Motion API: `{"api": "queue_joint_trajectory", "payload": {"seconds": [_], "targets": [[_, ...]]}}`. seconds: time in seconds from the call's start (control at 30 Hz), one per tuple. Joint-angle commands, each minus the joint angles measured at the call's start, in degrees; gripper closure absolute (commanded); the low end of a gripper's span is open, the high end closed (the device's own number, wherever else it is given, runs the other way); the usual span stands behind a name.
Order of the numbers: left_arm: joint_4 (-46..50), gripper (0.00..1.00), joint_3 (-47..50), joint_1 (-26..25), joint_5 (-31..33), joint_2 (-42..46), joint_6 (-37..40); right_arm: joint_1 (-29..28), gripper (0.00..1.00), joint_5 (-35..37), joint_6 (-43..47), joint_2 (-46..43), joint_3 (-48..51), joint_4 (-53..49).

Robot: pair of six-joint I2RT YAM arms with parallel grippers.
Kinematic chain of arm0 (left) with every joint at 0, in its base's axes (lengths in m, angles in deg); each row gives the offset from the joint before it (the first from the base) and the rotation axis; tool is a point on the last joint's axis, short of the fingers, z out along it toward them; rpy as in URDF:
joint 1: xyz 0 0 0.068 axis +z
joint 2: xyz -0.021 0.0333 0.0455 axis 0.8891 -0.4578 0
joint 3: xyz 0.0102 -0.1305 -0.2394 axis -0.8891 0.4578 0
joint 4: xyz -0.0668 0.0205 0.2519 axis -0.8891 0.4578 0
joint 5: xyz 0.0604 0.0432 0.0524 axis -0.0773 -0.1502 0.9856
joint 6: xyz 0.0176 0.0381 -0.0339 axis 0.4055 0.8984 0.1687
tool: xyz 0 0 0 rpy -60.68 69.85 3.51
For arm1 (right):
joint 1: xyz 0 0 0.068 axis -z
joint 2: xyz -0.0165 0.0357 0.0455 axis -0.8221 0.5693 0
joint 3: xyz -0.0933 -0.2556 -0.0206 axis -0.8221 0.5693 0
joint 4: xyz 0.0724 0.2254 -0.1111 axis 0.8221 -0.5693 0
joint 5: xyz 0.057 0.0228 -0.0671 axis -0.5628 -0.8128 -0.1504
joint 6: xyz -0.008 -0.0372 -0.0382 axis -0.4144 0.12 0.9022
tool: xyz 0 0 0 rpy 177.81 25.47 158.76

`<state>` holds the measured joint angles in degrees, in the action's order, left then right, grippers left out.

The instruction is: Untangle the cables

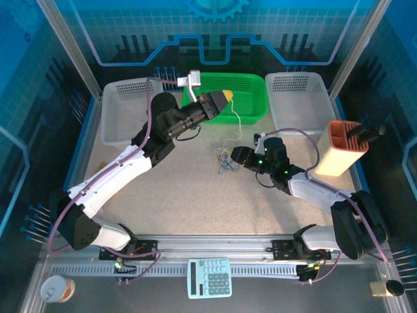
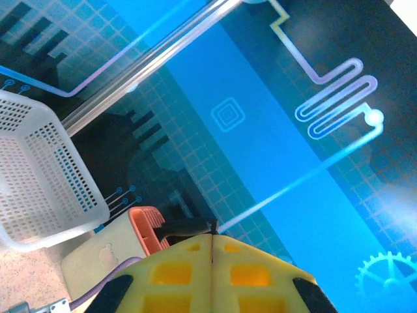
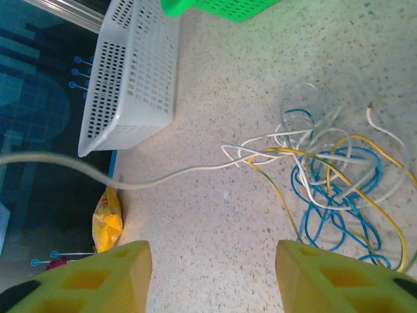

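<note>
With left jaws gripping the white cable point(image 3: 195, 171) and right jaws open beside the tangle point(image 3: 332, 189), your pull could tighten knots.

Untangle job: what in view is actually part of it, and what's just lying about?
Job:
- cable tangle
- white cable, running from it toward the shut left tool
- open right tool, next to the tangle

Lying about:
- green basket
- left white basket
- right white basket
- orange holder
- calculator
</note>
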<state>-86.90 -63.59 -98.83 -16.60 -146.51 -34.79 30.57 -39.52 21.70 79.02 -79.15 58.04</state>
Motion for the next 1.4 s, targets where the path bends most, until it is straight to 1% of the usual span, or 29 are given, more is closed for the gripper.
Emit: {"api": "queue_joint_trajectory", "payload": {"seconds": [0.0, 0.03, 0.07, 0.1, 0.17, 0.23, 0.4, 0.57, 0.67, 0.87, 1.0, 1.13, 1.2, 1.37], "targets": [[5.57, 1.0, -4.17, 0.68, -3.7, -1.65, 4.36, -0.11, 0.34, 2.4, 5.51, -3.59, 0.61, -4.81], [6.81, 1.0, -5.32, 0.74, -3.91, -1.86, 4.92, -0.12, 0.25, 2.71, 6.83, -4.31, 0.73, -5.28], [7.76, 1.0, -6.28, 0.74, -3.97, -2.09, 5.32, -0.14, 0.21, 2.97, 8.18, -4.97, 0.56, -5.74], [8.31, 1.0, -7.04, 0.83, -4.18, -2.16, 5.81, -0.22, 0.17, 3.36, 9.84, -5.79, 0.37, -6.07], [9.31, 1.0, -8.14, 0.75, -4.24, -2.25, 6.23, -0.59, 0.13, 4.33, 12.96, -7.25, -0.33, -6.52], [10.05, 1.0, -9.17, 0.78, -4.49, -2.29, 6.41, -0.92, 0.12, 4.79, 16.24, -8.4, -1.53, -6.56], [11.23, 1.0, -10.9, 0.8, -4.89, -2.24, 6.16, -1.74, 0.09, 4.66, 20.5, -8.17, -6.26, -6.43], [12.22, 1.0, -12.79, 0.76, -5.66, -2.29, 6.06, -2.25, 0.08, 8.84, 21.95, -4.32, -11.74, -7.62], [12.45, 1.0, -13.85, 0.81, -5.66, -2.19, 5.88, -2.23, 0.08, 10.18, 21.44, -0.88, -13.78, -5.95], [12.79, 1.0, -18.75, 0.78, -6.55, -2.99, 5.21, -2.29, 0.14, 11.14, 19.23, 6.15, -13.6, 1.04], [13.25, 1.0, -23.49, 0.8, -7.48, -3.97, 4.49, -2.29, 0.21, 11.81, 18.1, 10.46, -12.22, 3.95], [12.93, 1.0, -26.93, 0.79, -8.01, -4.16, 4.13, -2.27, 0.3, 12.21, 17.42, 13.44, -10.5, 5.8], [13.3, 1.0, -28.66, 0.87, -8.02, -4.16, 4.38, -2.19, 0.36, 12.18, 17.25, 14.67, -9.57, 6.33], [15.63, 1.0, -32.73, 1.44, -7.54, -3.75, 6.46, -2.22, 0.49, 11.57, 16.5, 16.3, -6.79, 7.97]]}}
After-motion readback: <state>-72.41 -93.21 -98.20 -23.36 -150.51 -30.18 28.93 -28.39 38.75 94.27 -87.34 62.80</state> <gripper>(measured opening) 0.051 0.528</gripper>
